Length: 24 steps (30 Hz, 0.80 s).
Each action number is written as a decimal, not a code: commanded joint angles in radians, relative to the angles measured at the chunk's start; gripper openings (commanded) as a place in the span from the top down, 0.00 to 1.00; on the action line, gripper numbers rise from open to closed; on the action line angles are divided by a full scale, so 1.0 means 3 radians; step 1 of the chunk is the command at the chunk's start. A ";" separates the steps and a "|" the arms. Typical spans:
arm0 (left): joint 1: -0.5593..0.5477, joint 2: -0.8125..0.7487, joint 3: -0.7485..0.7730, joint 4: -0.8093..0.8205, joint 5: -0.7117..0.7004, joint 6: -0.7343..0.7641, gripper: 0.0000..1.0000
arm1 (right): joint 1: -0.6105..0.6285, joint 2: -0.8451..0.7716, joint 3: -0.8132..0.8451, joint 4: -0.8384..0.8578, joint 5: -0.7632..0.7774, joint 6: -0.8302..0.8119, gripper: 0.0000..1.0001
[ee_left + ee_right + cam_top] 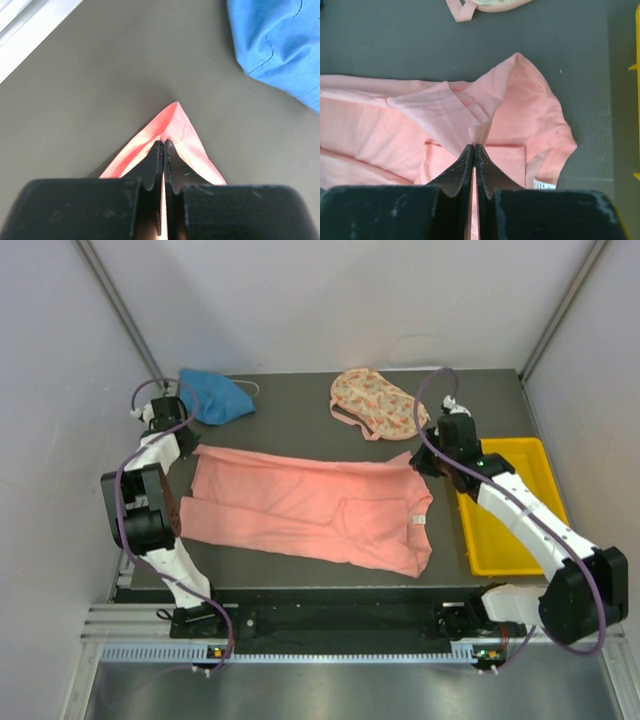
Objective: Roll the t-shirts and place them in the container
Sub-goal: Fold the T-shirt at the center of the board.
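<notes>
Top external: left claw [189,447] and right claw [421,462] clamp 1 pink t-shirt [310,505]; 1 blue cloth, 1 floral cloth [375,405]

I have bare table [292,410] along the far edge between the blue cloth and floral cloth, while the pink t-shirt [310,505] fills the middle and the yellow bin [497,545] the right edge.

non-shirt stuff includes a yellow plastic tray [500,558] along the right edge of the dark grey table [290,410]; sits lengthwise, near-to-far
</notes>
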 commanded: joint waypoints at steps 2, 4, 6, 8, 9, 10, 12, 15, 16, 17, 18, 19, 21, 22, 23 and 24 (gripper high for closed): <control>0.0052 -0.0397 -0.0169 -0.0037 -0.0177 -0.0095 1.00 | 0.0053 -0.0407 -0.0289 -0.0026 -0.0090 0.0152 1.00; 0.0052 -0.0469 -0.0226 -0.0129 -0.0283 -0.0141 1.00 | 0.0058 -0.0525 -0.0422 -0.0041 -0.0152 0.0173 1.00; 0.0057 -0.0551 -0.0322 -0.0160 -0.0345 -0.0197 1.00 | 0.0068 -0.0586 -0.0504 -0.0041 -0.0157 0.0214 1.00; 0.0052 -0.0607 -0.0389 -0.0186 -0.0386 -0.0223 1.00 | 0.0079 -0.0678 -0.0601 -0.0051 -0.0234 0.0239 1.00; 0.0052 -0.0653 -0.0435 -0.0206 -0.0402 -0.0253 1.00 | 0.0084 -0.0709 -0.0622 -0.0057 -0.0254 0.0255 1.00; 0.0057 -0.0669 -0.0456 -0.0231 -0.0422 -0.0274 1.00 | 0.0084 -0.0730 -0.0657 -0.0062 -0.0264 0.0265 1.00; 0.0057 -0.0720 -0.0507 -0.0293 -0.0489 -0.0304 1.00 | 0.0094 -0.0776 -0.0678 -0.0067 -0.0310 0.0280 1.00; 0.0062 -0.0766 -0.0558 -0.0354 -0.0535 -0.0330 1.00 | 0.0171 -0.0807 -0.0719 -0.0082 -0.0305 0.0301 1.00; 0.0067 -0.0786 -0.0578 -0.0364 -0.0540 -0.0340 1.00 | 0.0181 -0.0812 -0.0744 -0.0077 -0.0295 0.0306 1.00; 0.0067 -0.0807 -0.0604 -0.0354 -0.0545 -0.0340 1.00 | 0.0206 -0.0817 -0.0760 -0.0077 -0.0295 0.0326 1.00; 0.0072 -0.0847 -0.0655 -0.0359 -0.0560 -0.0361 1.00 | 0.0212 -0.0832 -0.0780 -0.0087 -0.0300 0.0331 1.00; 0.0072 -0.0868 -0.0676 -0.0359 -0.0560 -0.0366 1.00 | 0.0217 -0.0847 -0.0801 -0.0087 -0.0300 0.0337 1.00; 0.0077 -0.0924 -0.0711 -0.0370 -0.0555 -0.0371 1.00 | 0.0222 -0.0913 -0.0816 -0.0118 -0.0290 0.0352 1.00; 0.0083 -0.0940 -0.0722 -0.0365 -0.0545 -0.0371 1.00 | 0.0222 -0.0929 -0.0816 -0.0138 -0.0285 0.0352 1.00; 0.0088 -0.0955 -0.0727 -0.0375 -0.0545 -0.0366 1.00 | 0.0217 -0.0949 -0.0816 -0.0159 -0.0285 0.0352 1.00; 0.0088 -0.0975 -0.0737 -0.0380 -0.0540 -0.0366 1.00 | 0.0217 -0.0970 -0.0826 -0.0174 -0.0295 0.0362 1.00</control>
